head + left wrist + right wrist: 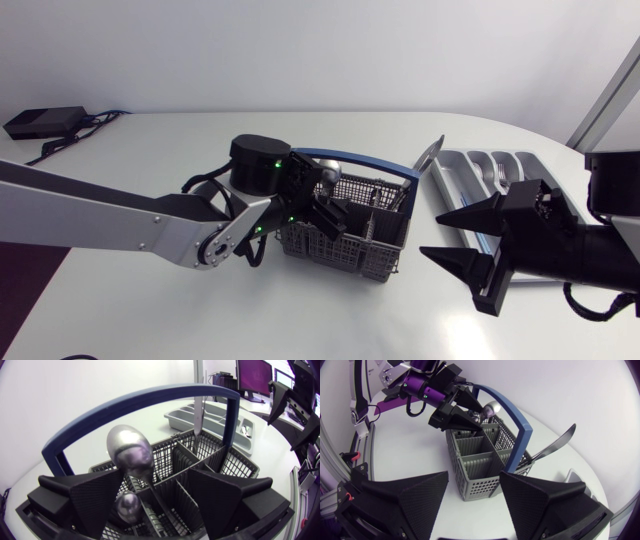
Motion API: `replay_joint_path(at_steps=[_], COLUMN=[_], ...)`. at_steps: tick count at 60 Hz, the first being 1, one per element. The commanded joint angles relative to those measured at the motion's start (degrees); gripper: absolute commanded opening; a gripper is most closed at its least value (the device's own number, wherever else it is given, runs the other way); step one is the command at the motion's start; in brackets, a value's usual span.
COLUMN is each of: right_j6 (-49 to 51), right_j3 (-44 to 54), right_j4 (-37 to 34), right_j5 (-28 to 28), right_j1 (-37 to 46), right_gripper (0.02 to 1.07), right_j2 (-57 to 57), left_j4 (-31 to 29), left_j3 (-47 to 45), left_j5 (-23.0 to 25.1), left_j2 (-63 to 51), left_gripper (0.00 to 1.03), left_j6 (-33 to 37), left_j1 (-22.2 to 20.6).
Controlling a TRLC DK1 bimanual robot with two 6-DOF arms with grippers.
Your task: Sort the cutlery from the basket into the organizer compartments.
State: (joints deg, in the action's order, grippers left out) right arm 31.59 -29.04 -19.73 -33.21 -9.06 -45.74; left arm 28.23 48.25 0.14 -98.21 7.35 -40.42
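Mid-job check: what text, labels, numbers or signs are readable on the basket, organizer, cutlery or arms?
None can be read.
Grey mesh basket with blue handle: no print.
Grey plastic organizer tray: no print.
Silver spoon in the basket: no marking shows.
Left arm and right arm: no legible labels.

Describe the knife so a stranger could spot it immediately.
Find the grey mesh basket with the blue handle, mid-table. At its corner nearest the organizer, the knife leans outward, blade up. Unlike the round-bowled spoon in the same basket, it is flat and pointed.
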Motion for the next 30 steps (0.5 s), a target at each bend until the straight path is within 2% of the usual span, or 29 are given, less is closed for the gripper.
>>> replay_joint_path(at_steps=[1,5,13,30], right_j6=[0.75,0.84,1.1,1.36], right_j3=[1.44,1.35,1.7,1.79], right_j4=[-0.66,-0.75,-0.84,-0.93], right_j5=[-0.19,-0.19,-0.1,0.16], right_j1=[-0.78,-0.87,-1.22,-2.19], right_gripper=[0.77,0.77,0.77,0.77], right_j2=[0.38,0.38,0.47,0.38], left_j4=[1.22,1.22,2.62,6.14], left_j3=[0.35,1.41,1.32,0.09], left_j5=[2.14,2.49,2.49,2.49], left_j2=[-2.16,-3.12,-3.48,-2.95], left_gripper=[0.84,0.78,0.58,0.24], left_j6=[-2.52,-3.22,-3.49,-4.81], left_j1=[1.66,1.93,1.23,1.49])
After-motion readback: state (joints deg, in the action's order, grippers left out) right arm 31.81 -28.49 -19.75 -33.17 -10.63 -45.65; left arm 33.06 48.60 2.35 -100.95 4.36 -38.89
